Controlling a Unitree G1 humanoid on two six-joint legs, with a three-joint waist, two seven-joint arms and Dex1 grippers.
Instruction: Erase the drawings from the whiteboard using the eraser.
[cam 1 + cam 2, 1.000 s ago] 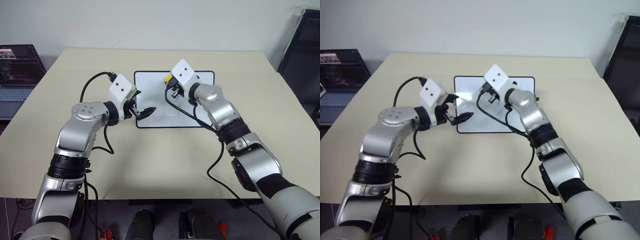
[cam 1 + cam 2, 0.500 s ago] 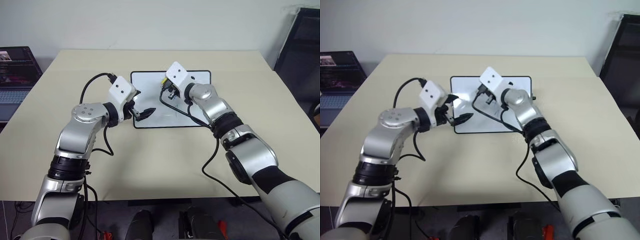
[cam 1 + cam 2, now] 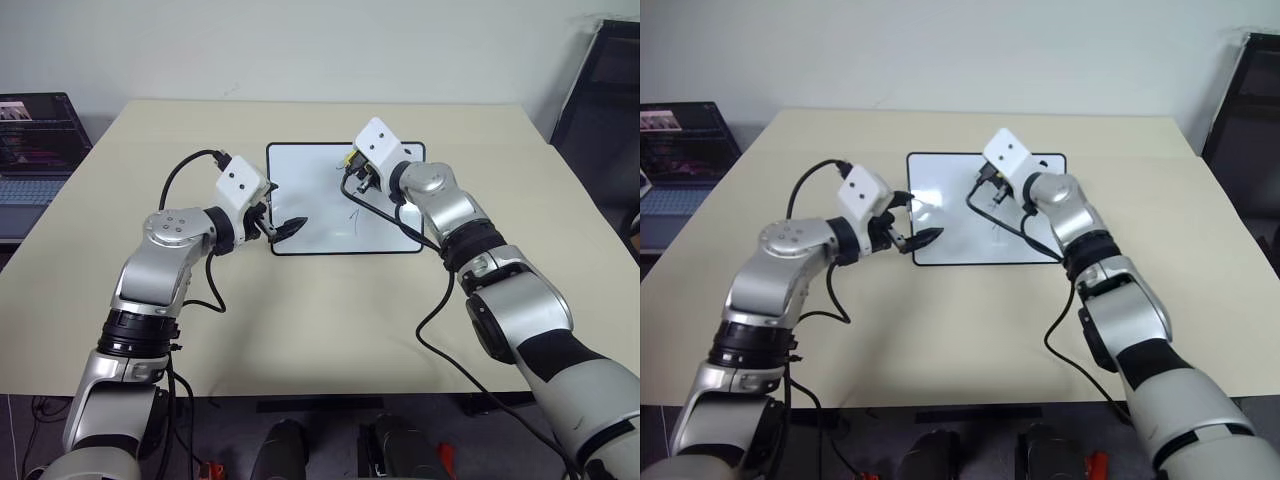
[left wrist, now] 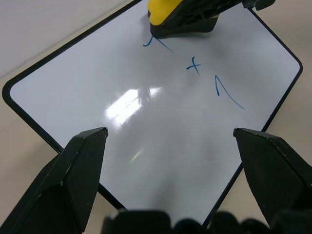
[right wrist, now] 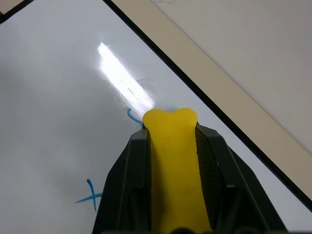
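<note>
While the head views give only a faint mark on the whiteboard, the left wrist view shows the drawings clearly: blue x, a stroke either side. Right gripper pinches the eraser, its dark underside on the board at the end stroke. Left gripper spread wide, empty, over the board's near-left edge on the table.

Beige table; white wall; laptop, perhaps, beside it.
</note>
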